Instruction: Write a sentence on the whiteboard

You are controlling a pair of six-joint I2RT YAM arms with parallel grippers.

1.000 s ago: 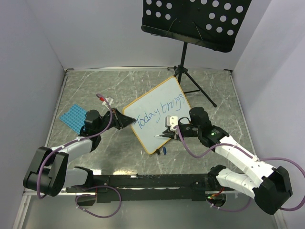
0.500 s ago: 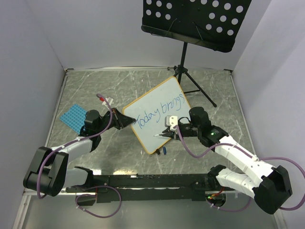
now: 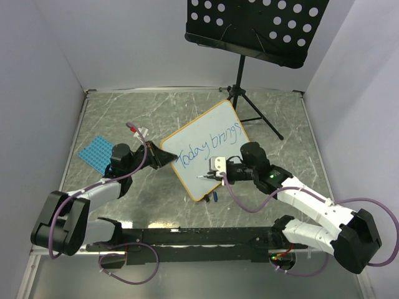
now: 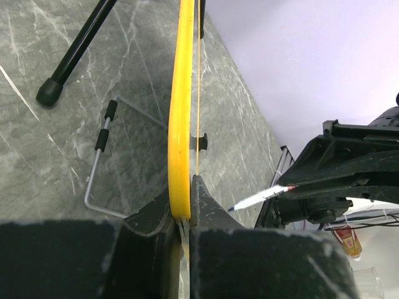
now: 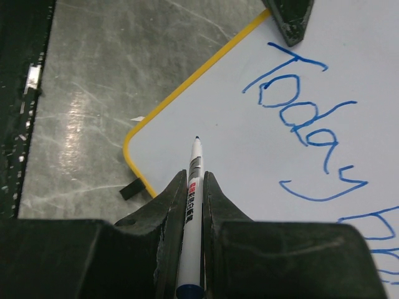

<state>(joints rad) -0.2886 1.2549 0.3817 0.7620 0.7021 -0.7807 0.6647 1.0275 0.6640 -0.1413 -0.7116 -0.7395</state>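
As the sentence (image 3: 207, 147) reads now: two blue words, "Today brings", run in one line along the far long side of the whiteboard (image 3: 199, 132). No third word shows, so I judge the sentence unfinished.
Board position: it stands propped at a slant near the middle of the bench (image 3: 124, 118), turned diagonally. Its orange-yellow frame is whole, and the white below "Today" is bare.
Marker (image 5: 194, 167): the tip points at that bare white under the start of "Today", near a rounded corner of the frame. Whether it touches the surface I cannot tell.
Right gripper (image 5: 194, 180): closed narrow on the marker's barrel, with the tip reaching out past the fingers.
Left gripper (image 4: 185, 205): clamped on the yellow frame at the board's left corner, apparently steadying it.
Left to do: by my reading, a second line is about to be started, so roughly the later half of the writing remains.
Surroundings: a black perforated music stand (image 3: 255, 28) stands behind the board, and a blue mat (image 3: 96, 152) lies at the left, well apart.
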